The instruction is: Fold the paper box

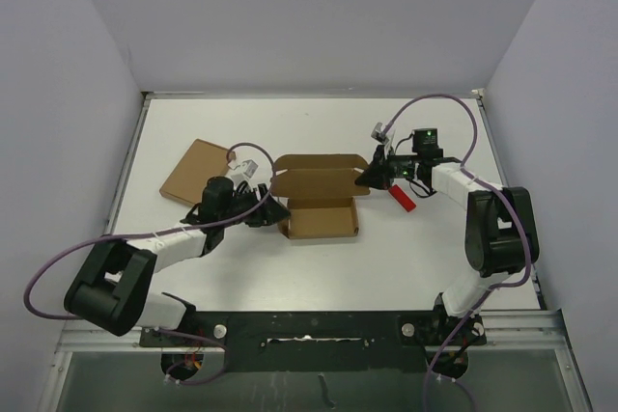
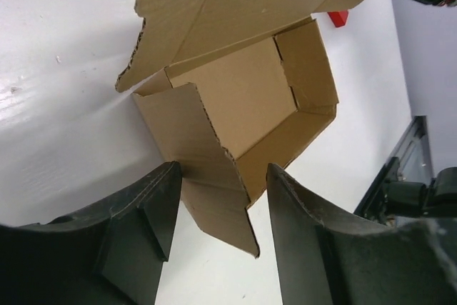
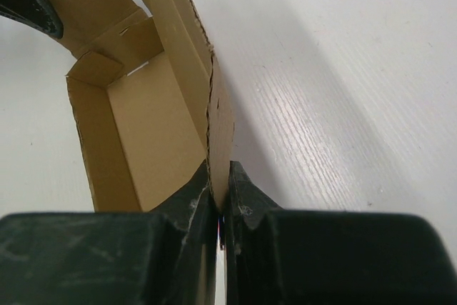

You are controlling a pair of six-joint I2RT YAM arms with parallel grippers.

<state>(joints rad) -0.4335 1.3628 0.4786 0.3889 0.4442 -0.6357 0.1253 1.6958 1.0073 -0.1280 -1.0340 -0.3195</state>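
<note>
The paper box (image 1: 319, 202) is brown cardboard, partly formed, an open tray with its lid flap standing up at the back, in the middle of the table. My left gripper (image 1: 271, 210) is open at the box's left end. In the left wrist view (image 2: 221, 208) a side flap of the box (image 2: 243, 98) lies between its fingers (image 2: 143, 226) without being clamped. My right gripper (image 1: 371, 175) is shut on the right edge of the box's lid. In the right wrist view (image 3: 220, 192) the cardboard lid (image 3: 220, 119) is pinched edge-on between the jaws.
A wider flat brown cardboard rectangle (image 1: 196, 171) lies left of the box, behind my left arm. A small red block (image 1: 403, 198) lies right of the box under my right wrist, and shows in the left wrist view (image 2: 338, 17). White walls enclose the table.
</note>
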